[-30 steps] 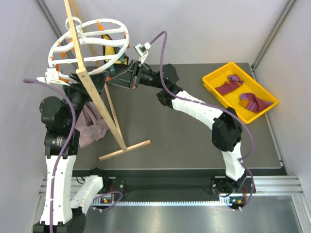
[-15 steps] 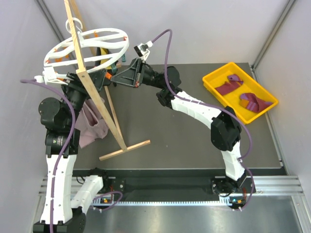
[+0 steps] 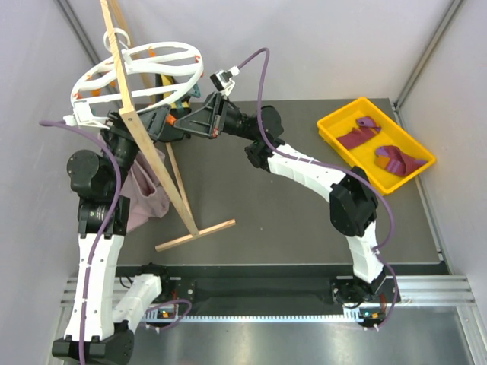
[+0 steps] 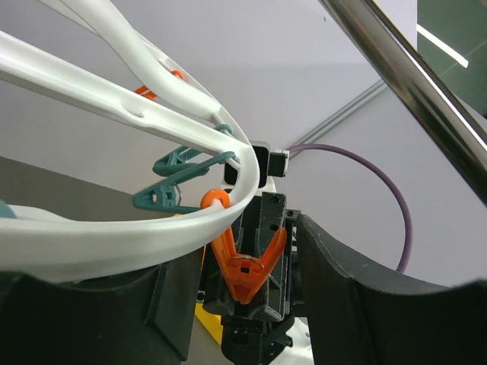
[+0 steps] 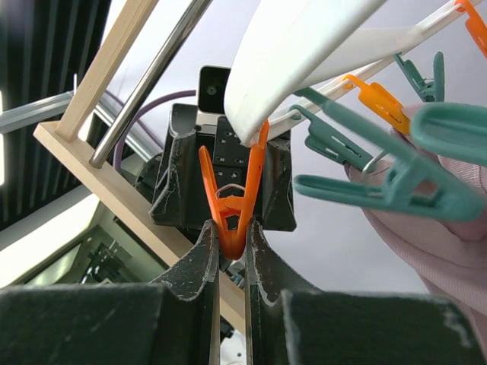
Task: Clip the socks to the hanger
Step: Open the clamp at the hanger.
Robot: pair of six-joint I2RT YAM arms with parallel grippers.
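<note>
Socks: two soft maroon-purple fabric socks are seen in one yellow plastic tray, well apart from both grippers.
Hanger: one round white plastic hanger, smooth and spoked, is seen just above both grippers.
Right gripper: almost closed, pinched on one orange plastic clip under the rim.
Left gripper: half open, closing on one orange plastic clip; the rim is laid across one finger.
</note>
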